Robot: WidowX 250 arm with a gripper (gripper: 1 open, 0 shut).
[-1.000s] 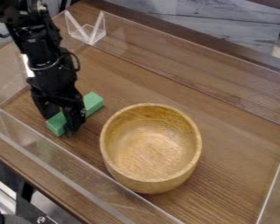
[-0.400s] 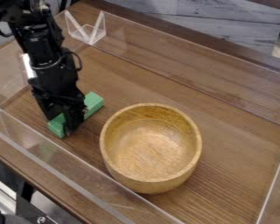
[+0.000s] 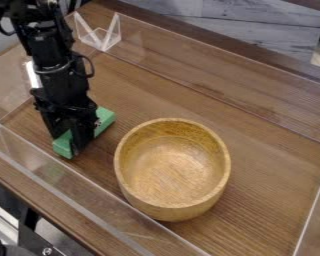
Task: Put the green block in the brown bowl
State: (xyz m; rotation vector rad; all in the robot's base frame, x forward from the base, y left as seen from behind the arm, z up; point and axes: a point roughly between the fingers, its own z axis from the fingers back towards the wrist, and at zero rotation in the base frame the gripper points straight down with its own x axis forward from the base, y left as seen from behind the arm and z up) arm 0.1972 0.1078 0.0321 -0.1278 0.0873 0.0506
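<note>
- The step in hand is the grasp: the black claw [image 3: 72,133] points straight down over the green block [image 3: 85,132], its fingers pressed together on the block's near half, pinching it.
- The green block lies on the wooden tabletop [image 3: 243,105], just left of the brown bowl [image 3: 172,167] and apart from its rim.
- The bowl sits upright and empty.
- Next, by my judgement, comes a lift clear of the tabletop, then a short carry to the right, high enough to pass the thick rim, and a release over the bowl's middle.
- Much of the block hides behind the fingers, so how squarely it is held is hard to make out.
- Clear panels [image 3: 56,195] wall the work area; the arm's upper part is cut off at the top edge.
</note>
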